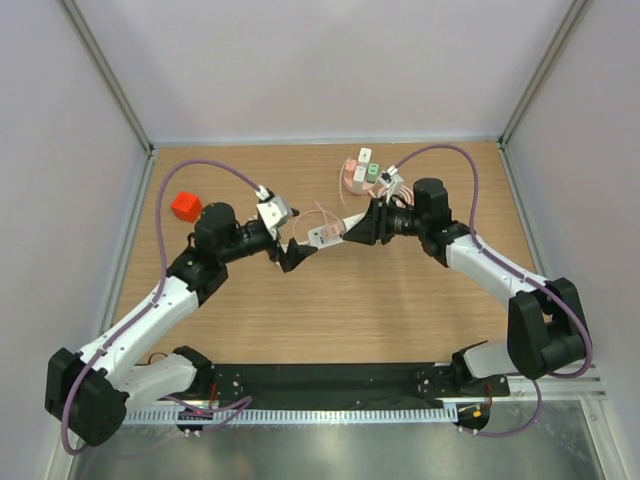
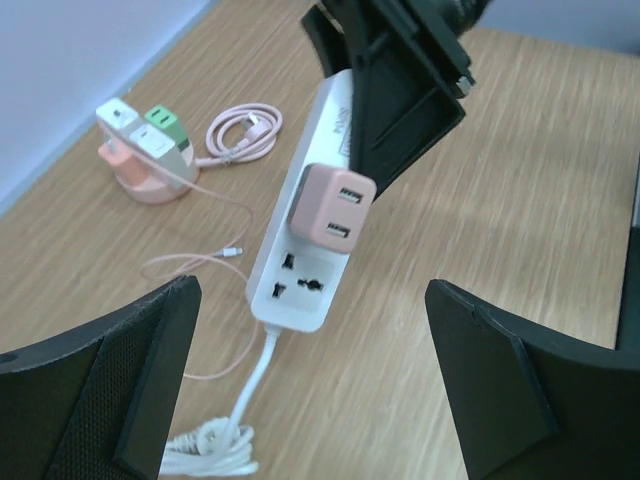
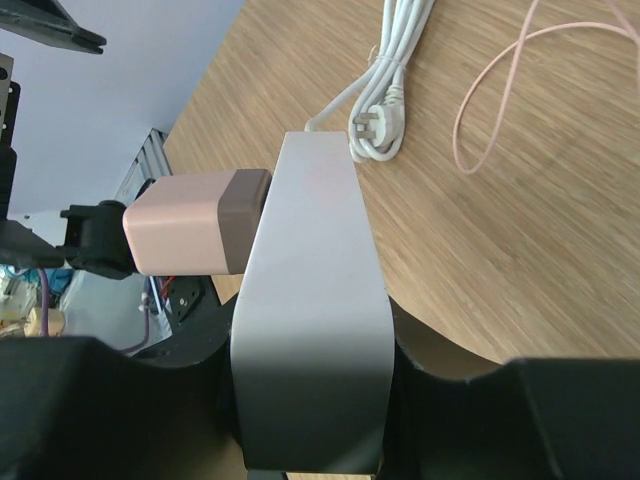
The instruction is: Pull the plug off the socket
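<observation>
Pink and hard-shelled, the USB charger plug [image 2: 333, 205] sits seated in the white power strip [image 2: 298, 275], which the right gripper [image 1: 355, 228] clamps, apparently raised off the table [image 2: 530, 200]. Light but friction-held, it should be squeezed across its flat sides; the left gripper [image 2: 318, 385] hovers nearby, jaws spread wide.

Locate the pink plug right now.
Left wrist view, centre: the pink plug sits in the white power strip clamped by the right gripper, directly ahead of the open left gripper.

Left claw [image 1: 290, 254] gapes wide, facing the clamped right claw [image 1: 352, 230].
</observation>
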### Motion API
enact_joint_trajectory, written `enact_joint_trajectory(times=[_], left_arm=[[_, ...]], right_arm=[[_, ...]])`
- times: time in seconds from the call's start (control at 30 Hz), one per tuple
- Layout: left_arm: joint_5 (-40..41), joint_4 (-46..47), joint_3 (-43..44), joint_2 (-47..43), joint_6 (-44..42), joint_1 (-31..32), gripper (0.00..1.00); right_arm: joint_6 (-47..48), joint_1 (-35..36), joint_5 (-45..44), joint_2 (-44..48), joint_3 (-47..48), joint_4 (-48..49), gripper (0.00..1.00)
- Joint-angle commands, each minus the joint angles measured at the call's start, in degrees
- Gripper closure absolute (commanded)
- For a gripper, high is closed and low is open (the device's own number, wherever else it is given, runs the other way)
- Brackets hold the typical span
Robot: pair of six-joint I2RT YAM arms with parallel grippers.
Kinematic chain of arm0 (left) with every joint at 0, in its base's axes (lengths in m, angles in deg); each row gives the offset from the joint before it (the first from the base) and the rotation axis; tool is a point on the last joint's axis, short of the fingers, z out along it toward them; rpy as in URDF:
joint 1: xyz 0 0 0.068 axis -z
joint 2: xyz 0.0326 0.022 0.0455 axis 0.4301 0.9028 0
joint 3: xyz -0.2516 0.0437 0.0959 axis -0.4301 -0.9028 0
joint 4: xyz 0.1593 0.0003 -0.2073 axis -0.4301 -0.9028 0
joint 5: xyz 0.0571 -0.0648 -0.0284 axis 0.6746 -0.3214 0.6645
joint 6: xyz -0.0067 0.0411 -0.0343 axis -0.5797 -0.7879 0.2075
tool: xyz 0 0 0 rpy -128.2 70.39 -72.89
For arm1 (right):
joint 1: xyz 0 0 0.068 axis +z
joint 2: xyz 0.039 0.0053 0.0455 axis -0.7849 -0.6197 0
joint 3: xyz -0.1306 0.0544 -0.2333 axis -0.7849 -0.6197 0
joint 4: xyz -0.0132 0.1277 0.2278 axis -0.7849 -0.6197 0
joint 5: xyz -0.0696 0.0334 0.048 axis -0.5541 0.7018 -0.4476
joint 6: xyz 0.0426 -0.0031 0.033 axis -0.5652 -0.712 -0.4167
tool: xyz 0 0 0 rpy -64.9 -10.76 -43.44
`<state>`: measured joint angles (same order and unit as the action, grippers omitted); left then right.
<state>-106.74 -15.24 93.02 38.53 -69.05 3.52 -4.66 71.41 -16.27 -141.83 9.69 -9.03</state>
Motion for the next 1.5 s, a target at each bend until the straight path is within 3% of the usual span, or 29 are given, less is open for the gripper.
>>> enact_joint_trajectory(times=[0.0,0.07,0.1,0.37,0.73,0.83,0.9,0.93,0.97,1.17,1.47], left_arm=[[2.97,0.7,0.42,0.02,-15.06,3.95,0.0],[5.26,0.44,1.04,1.33,-17.09,5.19,0.0],[5.79,0.35,1.74,1.77,-17.62,6.33,0.02],[14.83,-2.29,6.57,7.84,-22.63,12.83,0.11],[32.39,-3.34,9.13,13.11,-28.15,21.1,0.45],[39.86,-3.78,9.83,14.78,-30.97,23.91,0.58],[42.6,-4.13,10.79,15.75,-32.29,25.4,0.72],[44.79,-4.83,11.23,16.62,-33.17,25.67,0.81],[45.68,-5.27,11.93,16.98,-33.44,26.02,1.0],[50.27,-6.86,15.45,14.8,-30.56,30.07,1.0],[42.98,-13.62,17.82,7.23,-14.12,29.11,1.0]], right_arm=[[2.0,1.12,2.74,0.82,3.61,3.01,0.91],[2.35,1.91,2.48,0.73,3.61,2.83,0.92],[2.35,2.18,2.04,0.64,3.52,2.75,0.99],[1.83,2.97,1.16,0.38,3.26,2.92,0.99],[-1.59,2.97,-0.34,0.2,2.82,4.24,0.99],[-3.0,2.97,-1.57,0.29,2.73,4.41,0.99],[-4.15,2.97,-2.44,0.47,2.47,4.68,0.99],[-4.32,2.97,-2.97,0.64,2.3,4.68,0.99],[-4.5,2.88,-4.02,0.9,2.12,4.59,0.99],[-3.97,-0.1,-19.75,0.91,3.0,-4.28,0.99],[-3.98,-3.27,-19.68,1.61,2.12,-3.67,0.99]])
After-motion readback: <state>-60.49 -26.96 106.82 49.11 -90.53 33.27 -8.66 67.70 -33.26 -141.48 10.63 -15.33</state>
